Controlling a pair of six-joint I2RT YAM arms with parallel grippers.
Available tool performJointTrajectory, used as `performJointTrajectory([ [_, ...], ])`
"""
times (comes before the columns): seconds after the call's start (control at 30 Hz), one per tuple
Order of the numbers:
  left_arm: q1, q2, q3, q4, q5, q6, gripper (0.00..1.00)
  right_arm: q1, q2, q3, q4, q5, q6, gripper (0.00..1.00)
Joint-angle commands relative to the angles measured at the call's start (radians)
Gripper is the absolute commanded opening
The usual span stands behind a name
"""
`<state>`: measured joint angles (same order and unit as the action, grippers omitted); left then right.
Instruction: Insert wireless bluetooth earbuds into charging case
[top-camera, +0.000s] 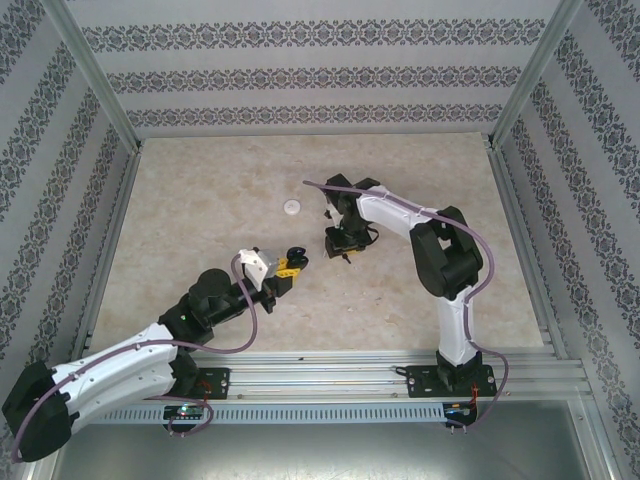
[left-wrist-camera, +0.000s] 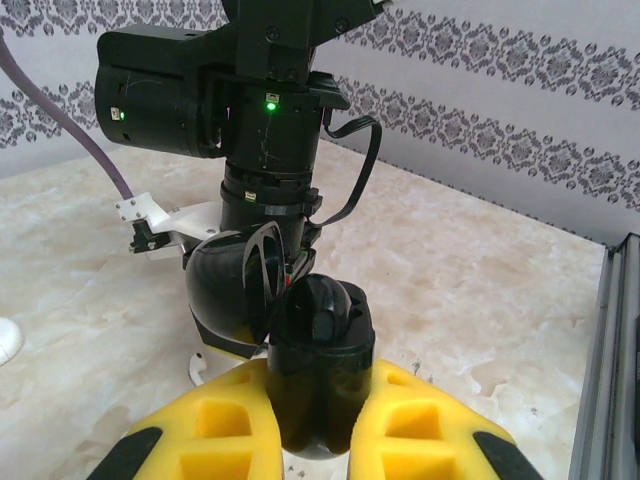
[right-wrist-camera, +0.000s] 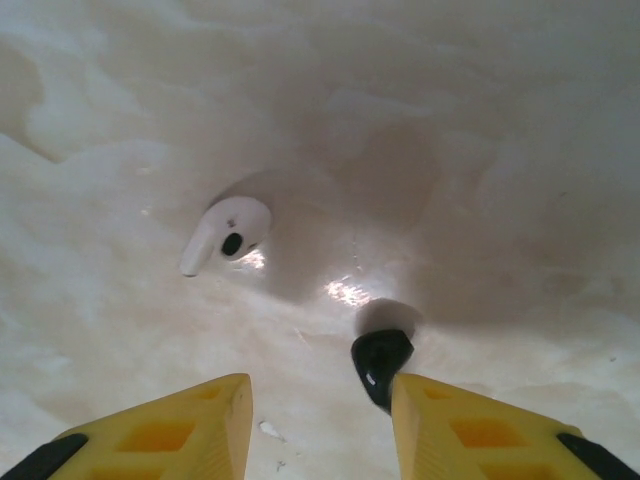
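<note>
White disc (top-camera: 291, 207) near right gripper (top-camera: 341, 250)

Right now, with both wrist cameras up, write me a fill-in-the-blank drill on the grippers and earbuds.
1. The left gripper is shut on a ___ charging case.
2. The jaws of the right gripper stand ___.
3. The far earbud, lying clear of the fingers, is ___.
4. The near earbud, right beside one finger, is ___.

Missing words: black; open; white; black.
</note>
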<state>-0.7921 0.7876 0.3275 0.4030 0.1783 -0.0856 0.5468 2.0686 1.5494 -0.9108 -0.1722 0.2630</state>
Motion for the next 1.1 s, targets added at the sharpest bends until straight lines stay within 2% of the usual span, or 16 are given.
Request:
performJointTrajectory([
  [0.0, -0.014, 0.013, 0.006, 0.024, 0.003, 0.012, 0.00, -0.001, 0.044, 0.025, -0.041, 0.060, -0.008, 0.42],
  [0.37, -0.015, 0.024, 0.020, 0.026, 0.006, 0.014, 0.00, -0.014, 0.087, 0.046, -0.070, 0.098, -0.004, 0.42],
  [1.07, -0.015, 0.070, 0.021, 0.065, 0.029, 0.004, 0.00, -0.022, 0.092, 0.076, -0.068, 0.045, 0.042, 0.38],
])
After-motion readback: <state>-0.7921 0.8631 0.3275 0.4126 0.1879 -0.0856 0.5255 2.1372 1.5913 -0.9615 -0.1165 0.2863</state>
